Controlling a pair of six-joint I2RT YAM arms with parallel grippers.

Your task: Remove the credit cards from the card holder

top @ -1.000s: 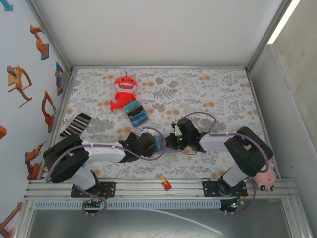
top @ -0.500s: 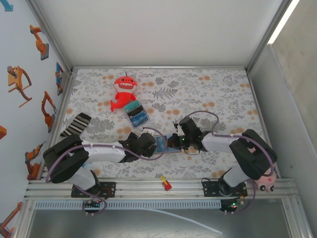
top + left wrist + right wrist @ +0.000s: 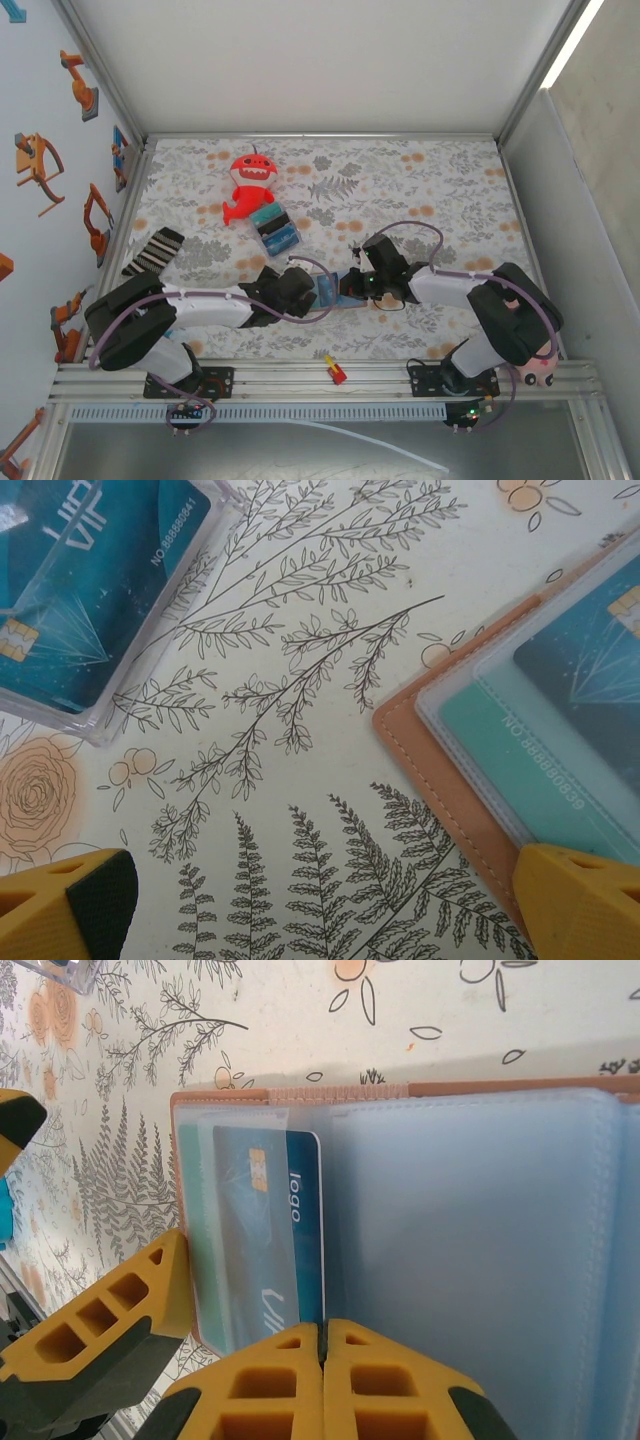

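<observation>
The card holder (image 3: 327, 290) lies open on the floral cloth between both grippers, tan outside (image 3: 440, 770) and pale blue-grey inside (image 3: 480, 1240). A dark blue credit card (image 3: 290, 1250) sticks partly out of a clear sleeve, over a teal card (image 3: 500, 750). My right gripper (image 3: 323, 1335) is shut, with that blue card's edge running into the seam between its fingers. My left gripper (image 3: 320, 880) is open over bare cloth. Its right finger (image 3: 580, 900) rests at the holder's tan edge, and the same finger (image 3: 110, 1320) is seen beside the holder in the right wrist view.
A clear case of teal cards (image 3: 275, 232) lies beyond the left gripper, near a red plush toy (image 3: 250, 185). A striped sock (image 3: 153, 250) is at the left edge. A small red-and-yellow piece (image 3: 334, 371) sits on the front rail, a pink plush (image 3: 537, 368) by the right base.
The right arm's elbow has drifted slightly to the right. Both grippers stay at the card holder, the left one open and the right one shut.
</observation>
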